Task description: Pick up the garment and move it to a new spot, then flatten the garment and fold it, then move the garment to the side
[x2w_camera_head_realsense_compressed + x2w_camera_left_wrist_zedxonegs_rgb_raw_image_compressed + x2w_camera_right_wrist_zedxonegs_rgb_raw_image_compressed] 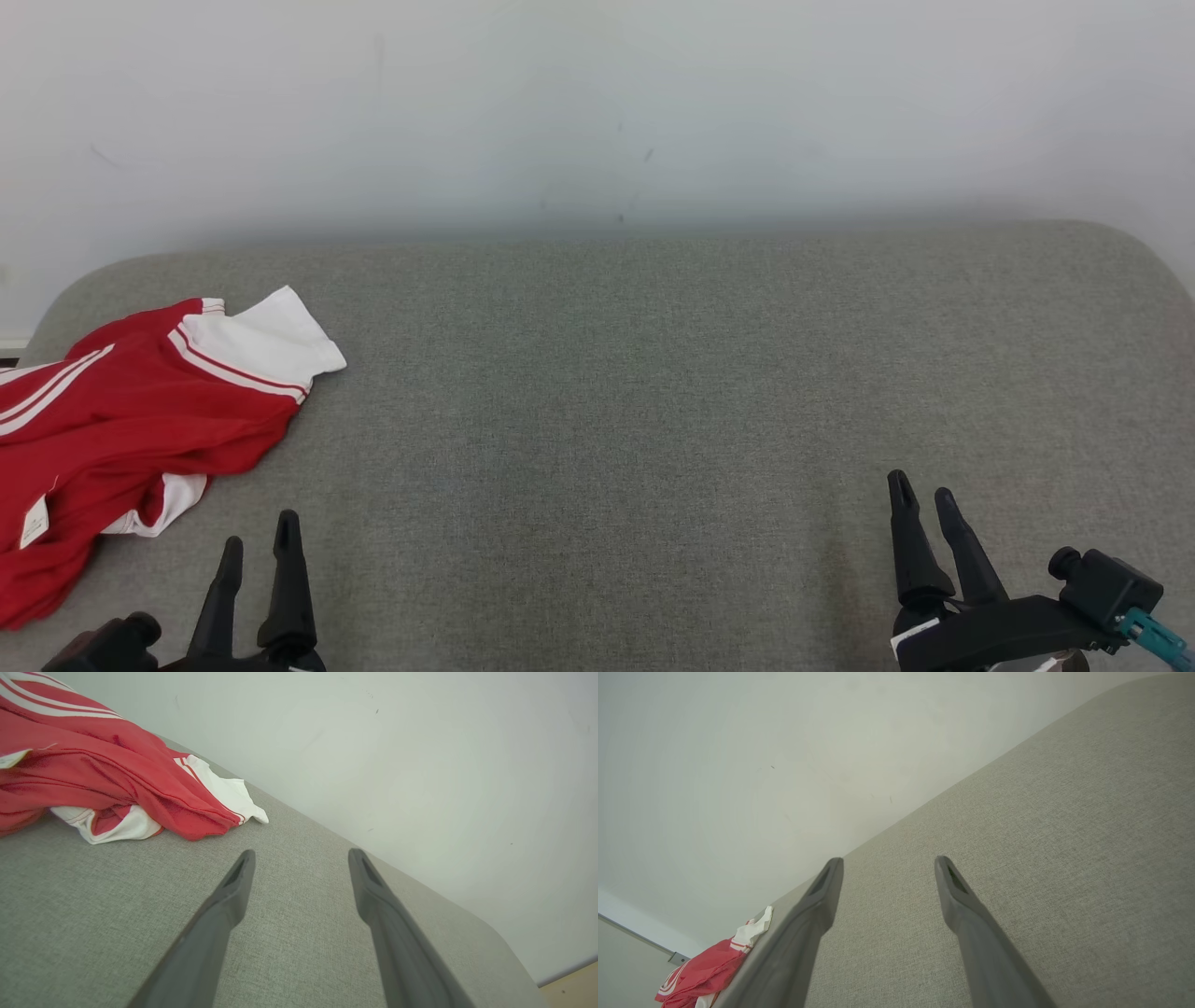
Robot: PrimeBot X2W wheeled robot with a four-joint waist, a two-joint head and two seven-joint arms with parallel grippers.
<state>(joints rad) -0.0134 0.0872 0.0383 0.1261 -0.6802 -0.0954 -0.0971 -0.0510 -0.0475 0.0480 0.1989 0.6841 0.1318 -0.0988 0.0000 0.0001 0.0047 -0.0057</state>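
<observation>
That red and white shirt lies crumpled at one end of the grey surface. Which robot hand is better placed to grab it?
Probably the left. The left hand, open, sits close beside the garment at the left end; the right hand, also open, is far across the grey surface.

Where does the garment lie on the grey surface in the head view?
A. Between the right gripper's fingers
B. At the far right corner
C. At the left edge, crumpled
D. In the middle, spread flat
C: the garment lies bunched at the left edge of the surface, ahead of the left gripper.
</observation>
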